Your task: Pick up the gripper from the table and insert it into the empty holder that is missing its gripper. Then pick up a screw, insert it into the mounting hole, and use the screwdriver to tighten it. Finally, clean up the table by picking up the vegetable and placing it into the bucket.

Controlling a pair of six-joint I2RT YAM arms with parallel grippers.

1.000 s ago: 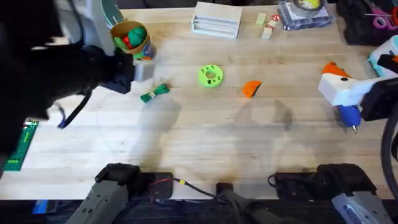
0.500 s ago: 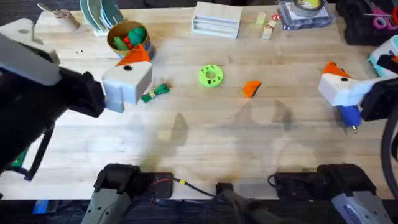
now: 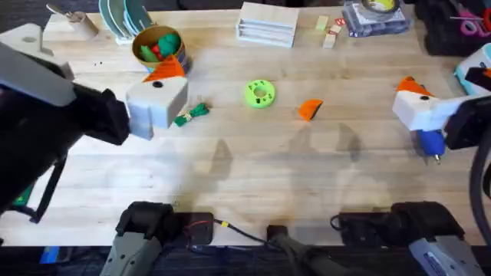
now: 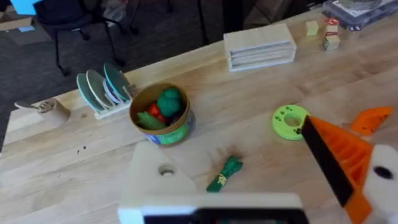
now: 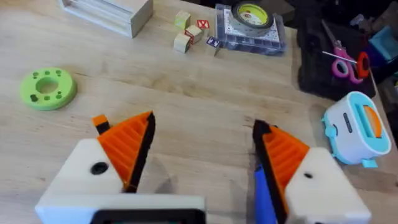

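Observation:
The orange gripper point(image 3: 310, 109) point(image 4: 372, 119) lies on the table's middle, beside a green ring disc point(image 3: 259, 93). My left gripper point(image 3: 161, 88) point(image 4: 236, 146) hovers open just left of the green vegetable point(image 3: 191, 114) point(image 4: 225, 174). One of its fingers is the bare white holder point(image 4: 161, 183) with a mounting hole point(image 4: 166, 169); the other carries an orange pad. The bucket point(image 3: 159, 47) point(image 4: 160, 115) stands behind it, holding toy food. My right gripper point(image 3: 418, 96) point(image 5: 202, 134) is open at the right, over the blue screwdriver point(image 3: 431, 143) point(image 5: 266, 196). The screw is too small to tell.
A wooden slat box point(image 3: 267, 23) and small blocks point(image 3: 330, 31) sit at the back, with a plate rack point(image 3: 123, 15) at back left. A tape roll on a case point(image 5: 252, 22), scissors point(image 5: 345, 62) and a toy toaster point(image 5: 354, 127) crowd the back right.
One second ago the left arm was a dark blur at the left; its gripper has since swung out beside the vegetable and has held still for the last half second. The right arm has not moved.

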